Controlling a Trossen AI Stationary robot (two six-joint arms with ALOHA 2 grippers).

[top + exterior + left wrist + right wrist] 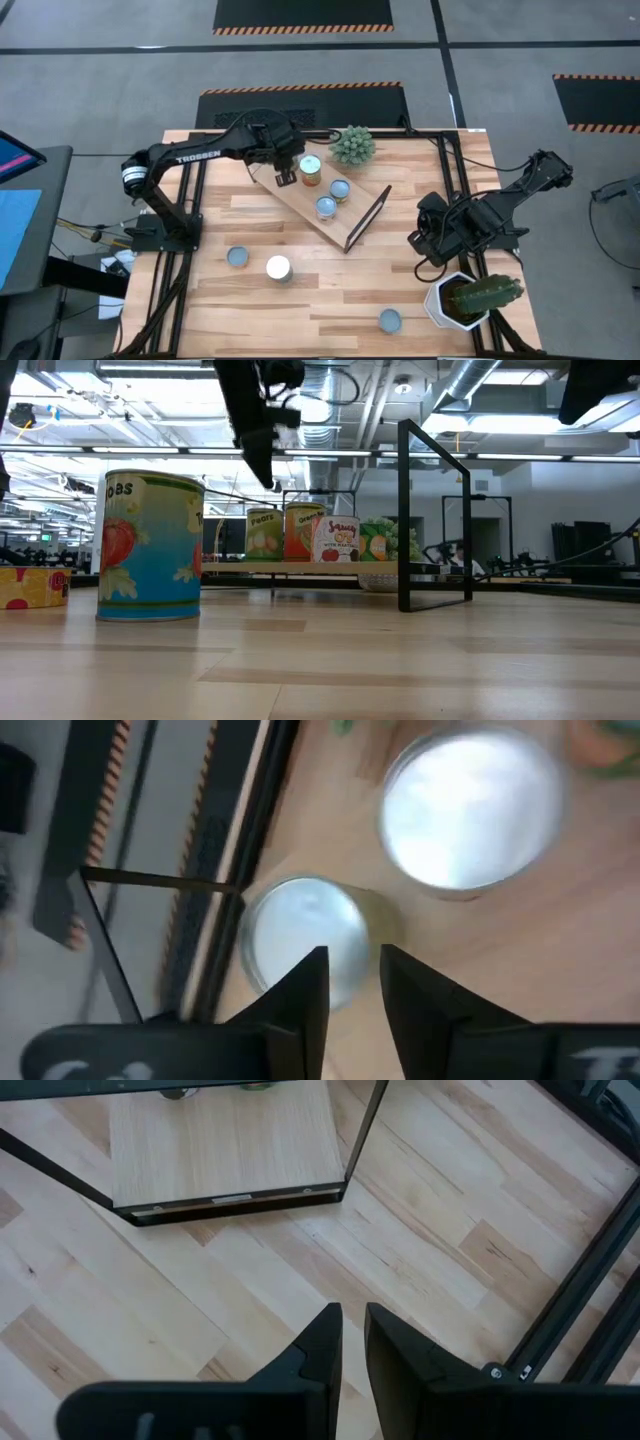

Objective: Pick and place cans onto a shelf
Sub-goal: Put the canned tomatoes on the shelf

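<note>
The low view places 1 can (pixel 150 546) nearest the camera, standing upright on the table (pixel 320 660); its label shows a tomato and letters ending "oes". At the left edge lies a low yellow can (pixel 30 587) with red spots. In the high view 3 cans stand loose on the table: a pale-blue top (pixel 238 257), a white top (pixel 278 268) and a third near the front edge (pixel 390 321).

Farther back, the shelf (pixel 305 205) lies at an angle and carries 4 cans, among them one with an orange side (pixel 311 170), one at mid-board (pixel 340 190) and one nearer the front (pixel 326 207). Low-view labels on the shelf read "Pears" (pixel 263 533) and "Savory" (pixel 337 539).

The left hand (pixel 285 176) hangs over the far-left end of the shelf, just beside the orange-sided can, its fingers (pixel 305 990) slightly apart and clamped on nothing. The arm bears "TROSSEN".

The right hand (pixel 353 1342) waits over bare table right of the shelf, fingers narrowly apart and empty, near a white pot with a cactus (pixel 470 298).
</note>
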